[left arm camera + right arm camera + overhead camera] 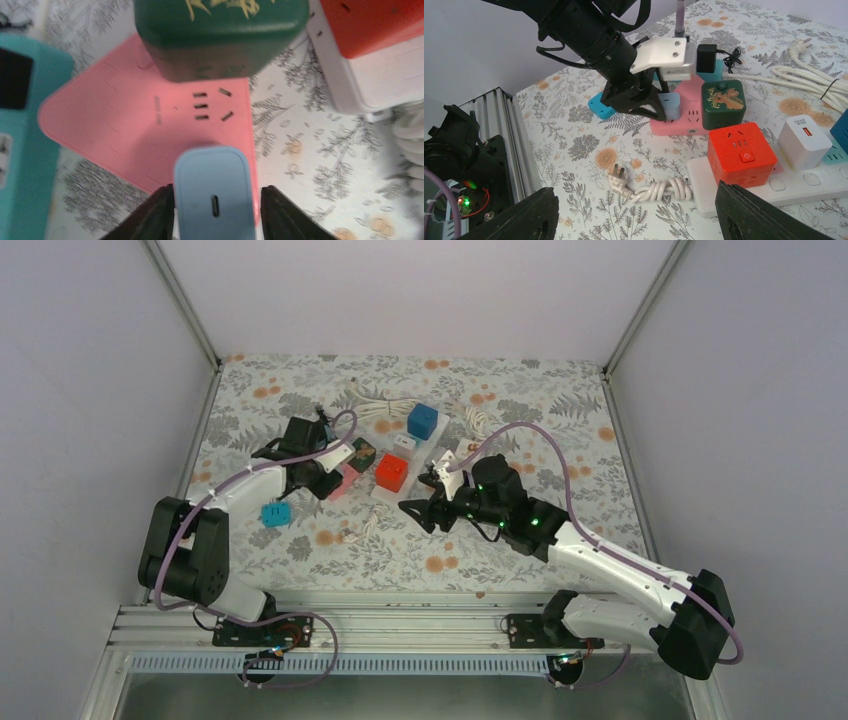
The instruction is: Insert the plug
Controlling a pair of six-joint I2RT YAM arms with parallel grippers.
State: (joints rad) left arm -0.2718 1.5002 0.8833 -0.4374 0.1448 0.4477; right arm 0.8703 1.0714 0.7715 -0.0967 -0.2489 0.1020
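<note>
Left wrist view: left gripper (217, 215) closely flanks the light-blue plug (212, 190), which stands on the pink power strip (125, 130) near the green cube adapter (220, 35); can't tell if it's clamped. Right gripper (644, 220) is spread wide, holding nothing.

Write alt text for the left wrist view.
A light blue charger sits between the fingers of the left gripper over a pink strip, with free socket slots just beyond it. A green cube stands on the strip farther on; a red cube on a white strip is at upper right.
</note>
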